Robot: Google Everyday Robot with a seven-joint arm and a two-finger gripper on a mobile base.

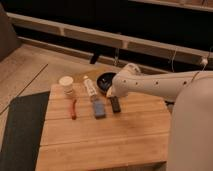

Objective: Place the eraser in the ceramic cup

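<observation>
The eraser (pixel 115 104) is a small black oblong block lying on the wooden table (pixel 100 140), just right of the blue block (pixel 98 108). The ceramic cup (pixel 66 86) is cream-white and stands upright near the table's back left corner. My gripper (pixel 112 94) is at the end of the white arm (pixel 160 86), which reaches in from the right. It hangs right above the far end of the eraser, and the arm's wrist hides most of it.
A thin red pen (pixel 74 108) lies left of the blue block. A white tube (pixel 90 87) lies behind the blue block. A dark round bowl (pixel 105 80) sits at the back, partly behind the arm. A dark mat (pixel 20 130) lies left of the table.
</observation>
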